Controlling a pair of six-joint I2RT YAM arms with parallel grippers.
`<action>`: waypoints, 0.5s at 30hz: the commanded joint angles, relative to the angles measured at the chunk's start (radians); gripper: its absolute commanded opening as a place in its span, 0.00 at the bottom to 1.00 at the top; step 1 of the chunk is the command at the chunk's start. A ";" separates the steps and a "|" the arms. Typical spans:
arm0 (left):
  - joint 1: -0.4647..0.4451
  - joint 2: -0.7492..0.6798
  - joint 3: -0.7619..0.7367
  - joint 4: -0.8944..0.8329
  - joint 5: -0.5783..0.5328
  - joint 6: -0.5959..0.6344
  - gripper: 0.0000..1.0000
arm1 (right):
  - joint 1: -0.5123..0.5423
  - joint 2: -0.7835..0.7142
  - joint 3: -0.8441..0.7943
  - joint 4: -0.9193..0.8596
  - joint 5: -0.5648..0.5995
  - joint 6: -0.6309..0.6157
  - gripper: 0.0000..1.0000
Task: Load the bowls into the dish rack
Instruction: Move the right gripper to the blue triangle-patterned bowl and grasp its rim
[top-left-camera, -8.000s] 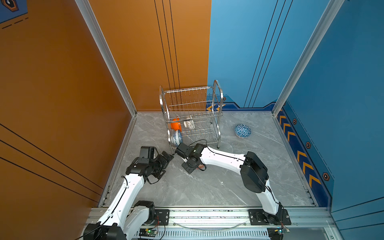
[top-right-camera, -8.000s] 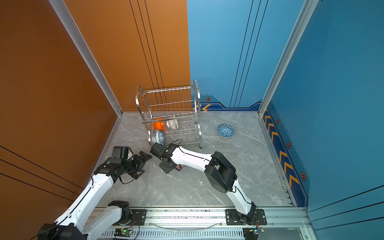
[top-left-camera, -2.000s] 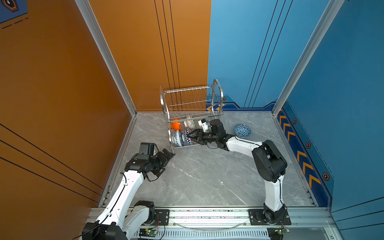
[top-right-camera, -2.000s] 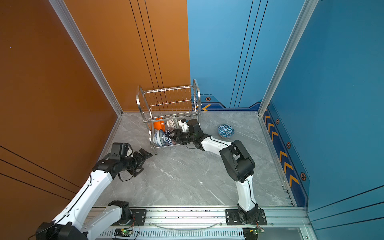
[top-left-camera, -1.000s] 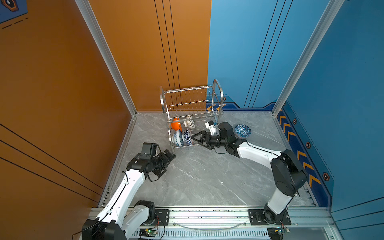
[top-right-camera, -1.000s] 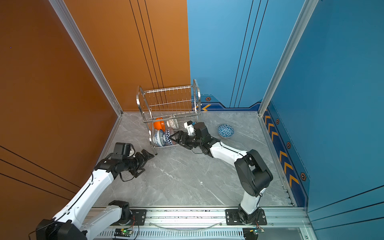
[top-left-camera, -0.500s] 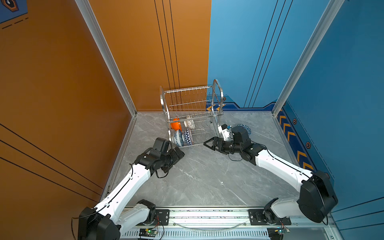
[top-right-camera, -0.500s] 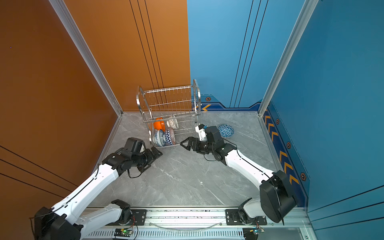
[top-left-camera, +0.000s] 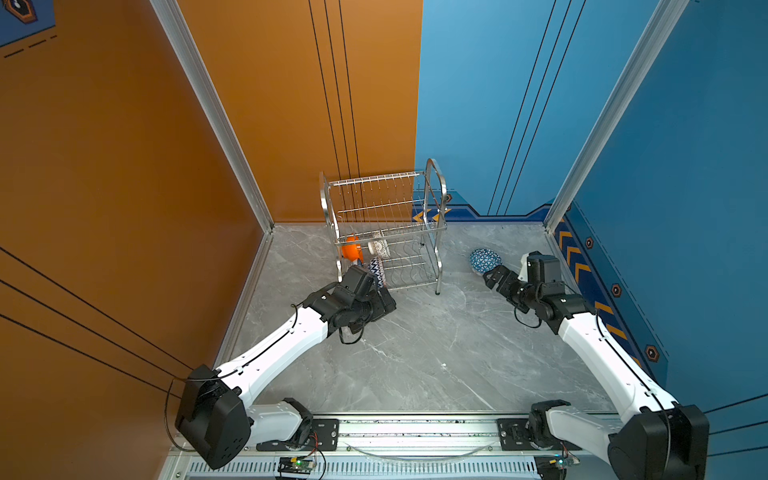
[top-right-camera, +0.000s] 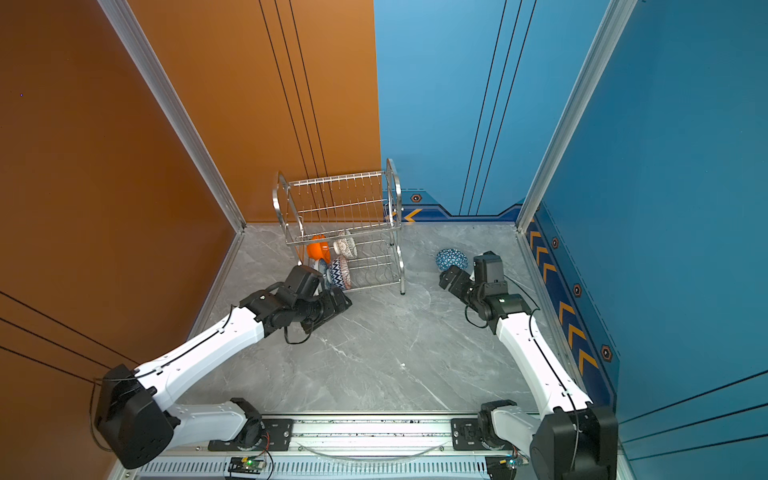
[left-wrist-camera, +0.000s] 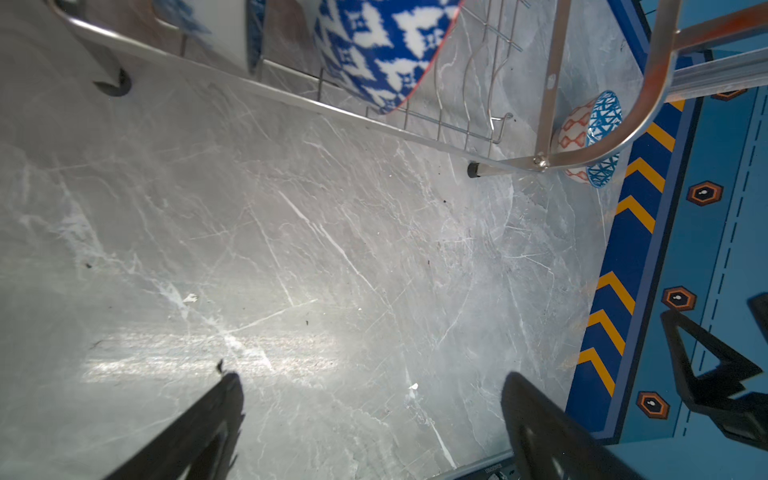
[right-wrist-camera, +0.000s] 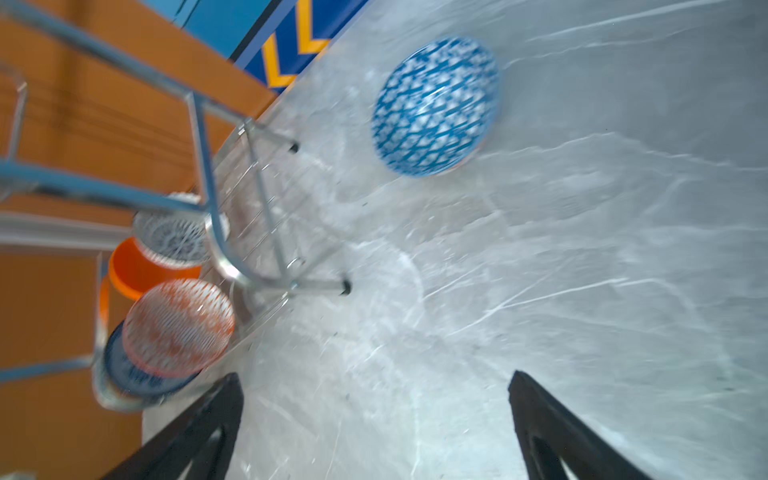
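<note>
Four bowls (top-right-camera: 338, 272) sit in the rack (top-left-camera: 374, 181); one blue bowl (top-left-camera: 485, 260) waits on the worktop (top-left-camera: 415, 353), frame right. My open right end effector (top-left-camera: 491, 277) beside it must straddle its rim.

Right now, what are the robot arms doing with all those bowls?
The robot is filling the rack. Four bowls already sit on its lower shelf. One blue triangle bowl lies on the table, outside the rack. The right gripper is open and empty, close to that bowl, probably about to fetch it. The left gripper is open and empty too, beside the rack.
</note>
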 joint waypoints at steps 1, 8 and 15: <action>-0.026 0.036 0.059 0.012 -0.029 0.042 0.98 | -0.066 0.129 0.078 -0.093 0.064 0.033 1.00; -0.045 0.110 0.115 0.020 0.008 0.070 0.98 | -0.099 0.452 0.343 -0.126 0.024 -0.002 1.00; -0.056 0.128 0.137 0.019 -0.002 0.071 0.98 | -0.100 0.723 0.586 -0.209 0.041 -0.071 0.99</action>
